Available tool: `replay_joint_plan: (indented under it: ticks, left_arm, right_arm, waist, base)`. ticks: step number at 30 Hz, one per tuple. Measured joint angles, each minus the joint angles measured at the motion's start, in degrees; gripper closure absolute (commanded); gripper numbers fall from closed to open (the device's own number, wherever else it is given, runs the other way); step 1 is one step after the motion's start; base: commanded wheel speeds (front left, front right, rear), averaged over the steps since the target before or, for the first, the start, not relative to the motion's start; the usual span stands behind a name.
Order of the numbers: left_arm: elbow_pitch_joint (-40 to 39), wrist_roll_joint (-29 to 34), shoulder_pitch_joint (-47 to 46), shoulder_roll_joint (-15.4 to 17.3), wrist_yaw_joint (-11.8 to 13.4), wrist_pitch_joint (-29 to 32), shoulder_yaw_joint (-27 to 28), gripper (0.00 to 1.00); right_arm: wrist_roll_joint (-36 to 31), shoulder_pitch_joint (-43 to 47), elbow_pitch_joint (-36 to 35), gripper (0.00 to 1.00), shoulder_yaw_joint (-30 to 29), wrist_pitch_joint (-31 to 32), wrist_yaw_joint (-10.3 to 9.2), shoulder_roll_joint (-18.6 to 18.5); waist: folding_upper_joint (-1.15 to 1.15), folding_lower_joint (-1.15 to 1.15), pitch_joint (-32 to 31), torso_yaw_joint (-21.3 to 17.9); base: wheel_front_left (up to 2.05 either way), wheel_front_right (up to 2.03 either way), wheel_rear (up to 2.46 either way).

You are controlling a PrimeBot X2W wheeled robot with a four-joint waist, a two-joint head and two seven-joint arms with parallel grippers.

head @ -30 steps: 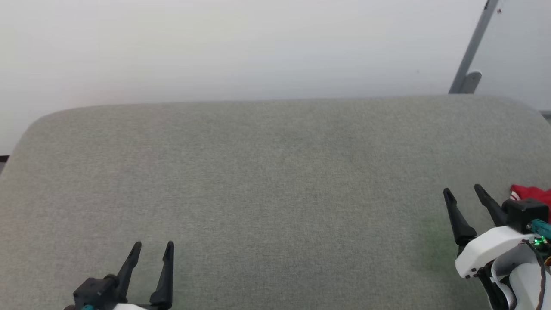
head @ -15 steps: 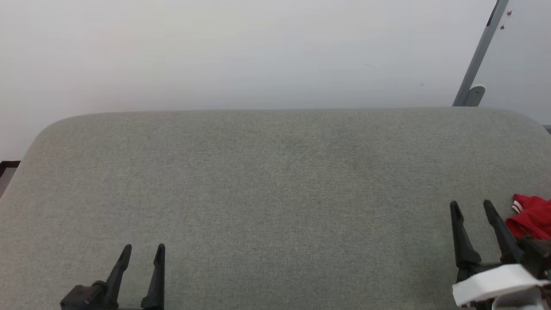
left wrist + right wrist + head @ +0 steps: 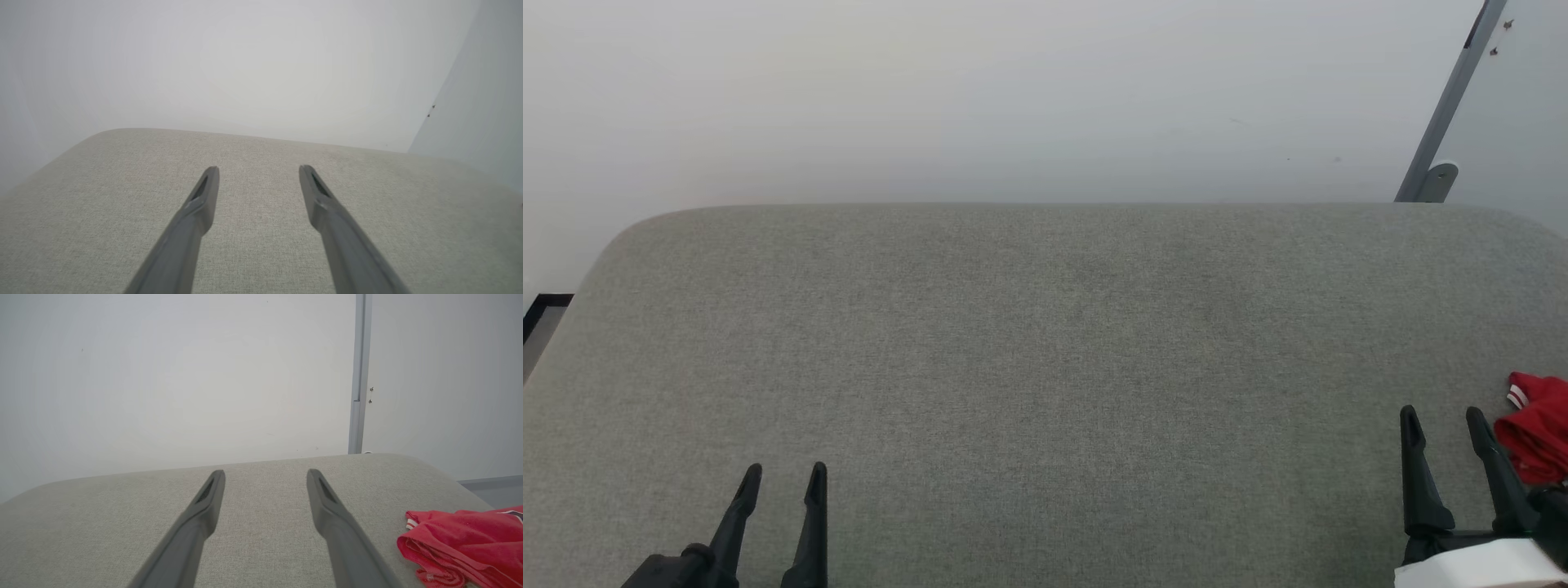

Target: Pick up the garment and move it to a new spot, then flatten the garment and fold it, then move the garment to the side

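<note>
The red garment [image 3: 1539, 429] lies bunched at the right edge of the grey cushioned surface [image 3: 1045, 367], a bit of red-and-white striped trim showing; most of it runs out of the head view. In the right wrist view the garment [image 3: 461, 543] is a crumpled heap at the lower right. My right gripper [image 3: 1443, 418] stands open just left of it, not touching, nothing between its fingers [image 3: 339, 522]. My left gripper [image 3: 784, 472] is open at the lower left, far from the garment, also holding nothing [image 3: 258, 168].
A pale wall rises behind the surface. A grey metal post [image 3: 1450, 106] leans at the back right corner, also seen as a vertical post [image 3: 359, 375] in the right wrist view. A dark strip of floor edge [image 3: 539, 314] shows at the far left.
The head camera has shifted, so the whole scene sits lower and further right. My right gripper has drawn back toward the bottom edge, its white wrist mostly out of frame. The garment lies unmoved.
</note>
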Motion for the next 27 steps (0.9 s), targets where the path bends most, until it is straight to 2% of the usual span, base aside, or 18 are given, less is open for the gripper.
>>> replay_joint_plan:
  ticks: [17, 18, 23, 27]
  left_arm:
    - [0.05, -0.64, -0.09, 0.32, 0.0, 0.0, 0.02, 0.0]
    - [0.02, -0.64, -0.09, 0.3, 0.0, 0.0, 0.11, 1.0]
    - [2.53, -0.8, 0.69, -0.9, -0.01, 0.07, -0.44, 1.0]
    - [3.03, -4.35, 0.62, -1.15, -0.01, 1.05, -0.38, 1.0]
  right_arm:
    - [0.36, -0.01, -0.58, 0.0, 0.31, 0.0, 0.0, 0.27]
    - [0.36, -0.01, -0.54, 1.0, 0.33, 0.0, 0.0, 0.27]
    - [0.49, 0.91, 2.0, 1.0, 0.47, 0.37, 0.0, 1.03]
    - [4.1, 0.97, 2.7, 1.0, 0.4, 1.45, 0.0, 1.26]
  waist:
    - [0.0, 0.0, 0.7, -0.08]
    - [0.0, 0.0, 0.72, -0.09]
    - [0.0, 0.0, 0.75, -0.11]
    - [0.0, 0.0, 0.83, -0.22]
  base:
    - [0.0, 0.0, 0.0]
    - [0.0, 0.0, 0.0]
    - [0.0, 0.0, 0.0]
    - [0.0, 0.0, 0.0]
